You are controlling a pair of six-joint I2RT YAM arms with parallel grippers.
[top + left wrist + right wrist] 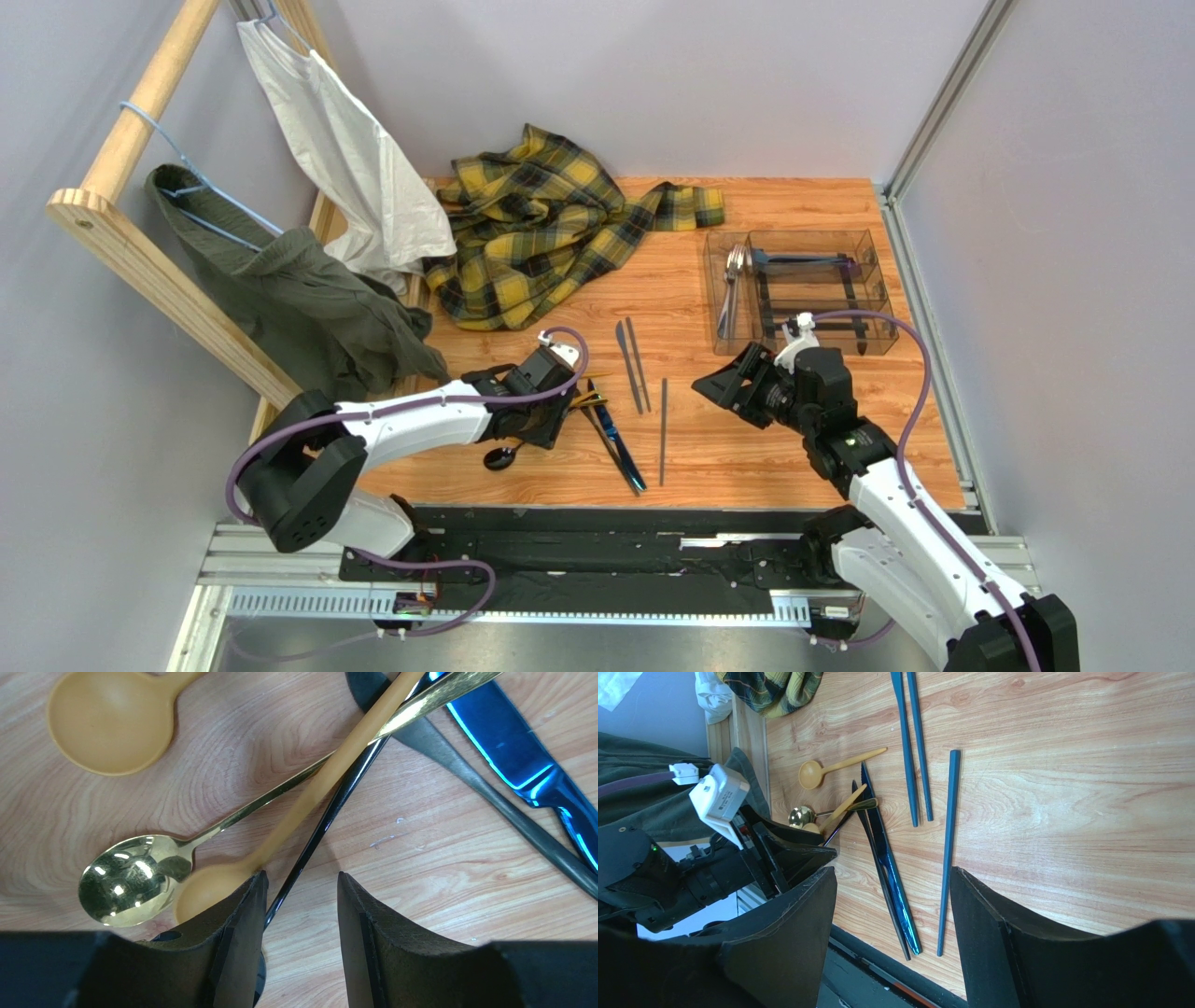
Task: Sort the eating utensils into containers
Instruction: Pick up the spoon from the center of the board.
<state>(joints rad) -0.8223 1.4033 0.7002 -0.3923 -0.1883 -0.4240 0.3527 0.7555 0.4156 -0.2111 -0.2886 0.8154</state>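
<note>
My left gripper (pixel 572 403) is open, low over a crossed pile of utensils on the wooden table. In the left wrist view the gripper (pixel 302 882) straddles a black handle (pixel 330 819). A shiny gold spoon (pixel 126 885) and a matte tan spoon (pixel 210 885) lie by its left finger, and a blue knife (pixel 526 763) and a dark grey knife (pixel 491 791) lie to the right. My right gripper (pixel 704 388) is open and empty above the table. It (pixel 892 875) looks down on the blue knife (pixel 889 875) and a dark stick (pixel 946 854). The clear tray (pixel 870 329) holds silver and dark pieces.
A second tan spoon (pixel 112 717) lies apart from the pile. Another dark knife and one more dark stick (pixel 633 364) lie mid-table. A yellow plaid cloth (pixel 540 224) lies at the back. A wooden rack with hanging clothes (pixel 295 280) stands on the left. Metal rails (pixel 926 280) border the right side.
</note>
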